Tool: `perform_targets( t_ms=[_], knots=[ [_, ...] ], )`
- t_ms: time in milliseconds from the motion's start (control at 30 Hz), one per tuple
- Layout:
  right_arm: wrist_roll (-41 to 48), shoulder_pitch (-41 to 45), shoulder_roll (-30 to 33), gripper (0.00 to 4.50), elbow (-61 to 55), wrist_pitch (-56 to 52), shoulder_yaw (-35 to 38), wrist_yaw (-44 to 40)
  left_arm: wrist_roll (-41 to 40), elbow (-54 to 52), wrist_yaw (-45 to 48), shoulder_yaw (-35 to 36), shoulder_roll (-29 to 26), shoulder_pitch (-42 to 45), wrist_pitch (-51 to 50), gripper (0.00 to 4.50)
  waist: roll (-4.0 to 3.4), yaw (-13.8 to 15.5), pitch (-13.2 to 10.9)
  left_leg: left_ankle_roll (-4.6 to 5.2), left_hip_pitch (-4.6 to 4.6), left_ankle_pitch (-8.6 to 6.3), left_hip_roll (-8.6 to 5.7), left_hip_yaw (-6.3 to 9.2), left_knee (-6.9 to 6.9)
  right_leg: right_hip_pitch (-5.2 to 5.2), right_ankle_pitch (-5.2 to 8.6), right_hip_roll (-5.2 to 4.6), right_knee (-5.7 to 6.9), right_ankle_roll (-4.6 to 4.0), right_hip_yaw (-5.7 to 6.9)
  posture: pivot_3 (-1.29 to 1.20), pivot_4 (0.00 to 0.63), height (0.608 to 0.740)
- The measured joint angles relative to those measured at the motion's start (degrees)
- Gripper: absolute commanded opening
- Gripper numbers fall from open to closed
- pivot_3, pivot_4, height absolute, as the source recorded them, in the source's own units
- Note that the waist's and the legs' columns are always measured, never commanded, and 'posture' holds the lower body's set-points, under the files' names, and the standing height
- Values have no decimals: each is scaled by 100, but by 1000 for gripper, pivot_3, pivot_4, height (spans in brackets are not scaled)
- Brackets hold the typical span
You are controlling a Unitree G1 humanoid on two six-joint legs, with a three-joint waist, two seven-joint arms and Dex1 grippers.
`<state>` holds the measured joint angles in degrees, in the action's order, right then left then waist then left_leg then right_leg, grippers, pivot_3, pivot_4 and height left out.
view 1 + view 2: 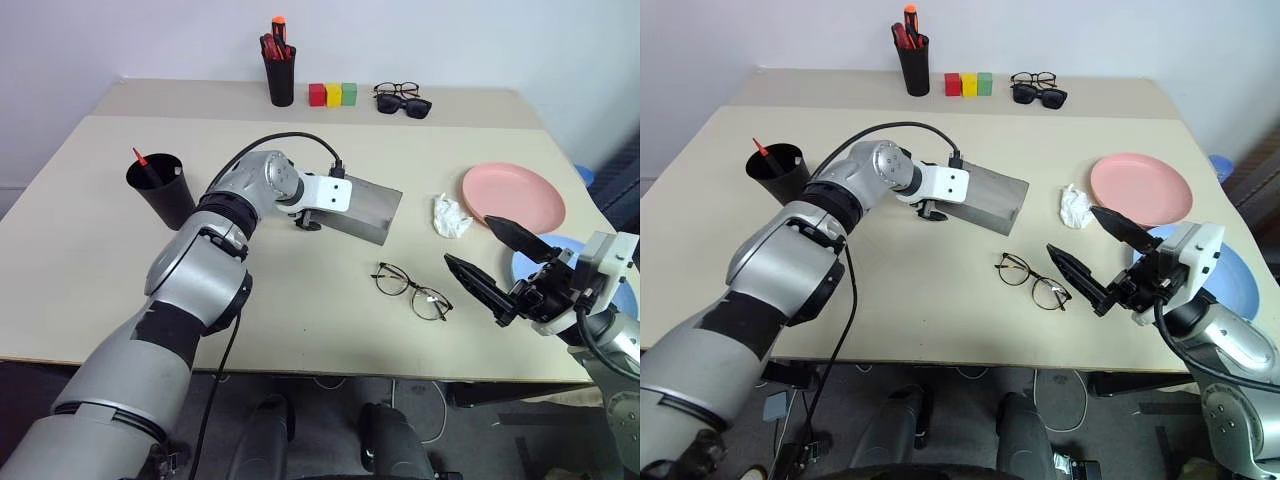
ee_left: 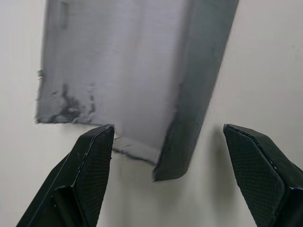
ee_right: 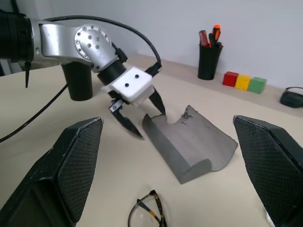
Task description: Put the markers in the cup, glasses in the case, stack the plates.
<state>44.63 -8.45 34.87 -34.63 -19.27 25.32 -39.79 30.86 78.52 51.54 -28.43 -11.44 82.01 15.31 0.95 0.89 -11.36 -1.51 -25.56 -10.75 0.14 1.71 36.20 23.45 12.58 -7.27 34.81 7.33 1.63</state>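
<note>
Left eye view shows my left gripper (image 1: 307, 221) spread open, holding nothing, at the near end of the long grey hinged spectacle case (image 1: 362, 209), then the thin, likely fragile black wire-framed glasses (image 1: 411, 290) lying mid-table, best pinched at the bridge, and my right gripper (image 1: 490, 260) wide open, empty.

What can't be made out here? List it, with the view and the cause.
- The case: head views, the left gripper and its wrist cover the near end.
- The cup: head views, its contents are hidden by the rim apart from one red marker.
- The blue plate: head views, largely behind the right gripper.
- The glasses: right wrist view, cut by the picture's edge.
</note>
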Motion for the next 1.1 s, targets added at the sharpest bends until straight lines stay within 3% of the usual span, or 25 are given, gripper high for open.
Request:
perform_targets(
  t_ms=[200,467,767,900,1100],
  knots=[
    [65,24,45,4500,-2,-19,35,17,58,14,114,14,62,-36,-83,50,0,-10,0,0,3,0,0,0,0,0,0,0,4,0,0,0,150,740],
    [65,119,61,4500,2,-40,31,0,-55,14,668,203,23,-64,-78,50,0,-4,0,0,2,0,0,-1,1,0,0,0,3,0,0,0,150,740],
    [60,253,68,4500,108,-49,-42,-109,-747,-710,3005,565,-711,-566,490,50,-4,-21,2,0,9,0,3,-1,-1,0,0,0,10,-4,-1,0,150,740],
    [57,317,68,4500,173,-51,-115,-185,-1199,-2058,3709,637,-1236,-1337,184,50,-8,-36,5,1,14,0,7,-3,0,-2,0,0,16,-4,-5,0,150,740],
    [-4,454,56,4500,451,-28,-295,-314,-2575,-6063,3964,-1,-3132,-3141,-1634,50,-18,-167,9,1,27,0,41,-3,-5,-2,1,27,26,-31,-13,0,150,740]
  ],
)
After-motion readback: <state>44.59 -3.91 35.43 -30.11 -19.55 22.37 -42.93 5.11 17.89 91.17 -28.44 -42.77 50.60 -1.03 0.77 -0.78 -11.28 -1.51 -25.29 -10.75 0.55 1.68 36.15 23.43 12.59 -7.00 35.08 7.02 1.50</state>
